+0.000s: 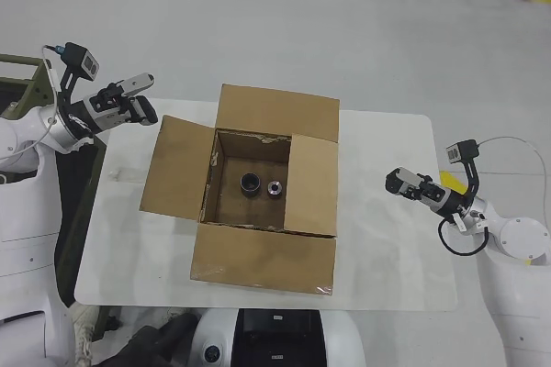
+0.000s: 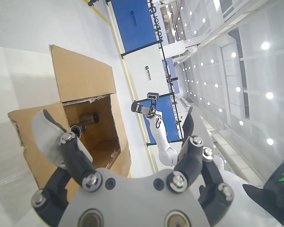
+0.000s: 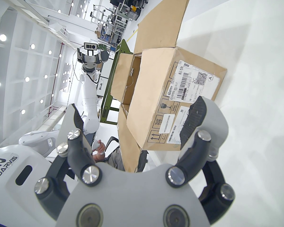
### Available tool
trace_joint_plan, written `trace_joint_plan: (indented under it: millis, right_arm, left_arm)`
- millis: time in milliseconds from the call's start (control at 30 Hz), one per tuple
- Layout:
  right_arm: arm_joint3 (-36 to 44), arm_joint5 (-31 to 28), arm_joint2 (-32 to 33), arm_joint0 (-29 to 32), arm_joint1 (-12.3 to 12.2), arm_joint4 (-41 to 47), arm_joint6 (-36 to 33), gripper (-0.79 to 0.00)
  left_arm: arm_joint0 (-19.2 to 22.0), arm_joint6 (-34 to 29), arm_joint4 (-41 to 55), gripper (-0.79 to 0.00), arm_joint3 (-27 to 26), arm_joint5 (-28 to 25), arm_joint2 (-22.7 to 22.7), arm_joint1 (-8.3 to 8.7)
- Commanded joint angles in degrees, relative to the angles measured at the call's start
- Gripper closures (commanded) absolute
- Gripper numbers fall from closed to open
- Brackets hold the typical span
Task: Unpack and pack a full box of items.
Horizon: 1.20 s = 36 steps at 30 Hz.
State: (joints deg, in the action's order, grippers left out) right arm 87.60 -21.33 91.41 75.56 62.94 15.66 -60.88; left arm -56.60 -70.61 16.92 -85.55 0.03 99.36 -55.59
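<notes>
Spread wide and empty, the left tool [image 1: 145,99] is held above the counter's [image 1: 386,266] far left corner, just beyond the left flap of the cardboard box [image 1: 262,261]. Over on the other side, the right tool [image 1: 389,181] is likewise kept released with nothing gripped, above the counter's right part, well apart from the box and pointed toward it. The box is set mid-counter, three flaps folded out and the right one leaning in over part of the opening. Two parts are seen on its floor, near each other: a black ring-shaped part [image 1: 250,184] and a smaller silvery-faced part [image 1: 274,189].
</notes>
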Motion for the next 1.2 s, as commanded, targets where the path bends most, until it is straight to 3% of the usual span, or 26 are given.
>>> trace_joint_plan:
  millis: [0, 667, 800, 1000, 1167]
  right_arm:
    - [0.0, 0.0, 0.0, 0.0, 0.0, 0.0, 0.0, -0.785]
    - [0.0, 0.0, 0.0, 0.0, 0.0, 0.0, 0.0, -0.785]
    - [0.0, 0.0, 0.0, 0.0, 0.0, 0.0, 0.0, -0.785]
    - [0.0, 0.0, 0.0, 0.0, 0.0, 0.0, 0.0, -0.785]
    - [0.0, 0.0, 0.0, 0.0, 0.0, 0.0, 0.0, -0.785]
  left_arm:
    - [0.0, 0.0, 0.0, -0.785, 0.0, 0.0, 0.0, 0.00]
    - [0.0, 0.0, 0.0, -0.785, 0.0, 0.0, 0.0, 0.00]
    - [-1.7, 3.3, -0.2, -0.785, -0.5, -0.3, 0.5, 0.14]
    - [-1.5, 5.8, -1.1, -0.785, 3.1, -1.3, 1.2, 0.62]
    - [0.4, 4.4, -2.7, -0.785, 8.1, -3.2, -1.1, 0.91]
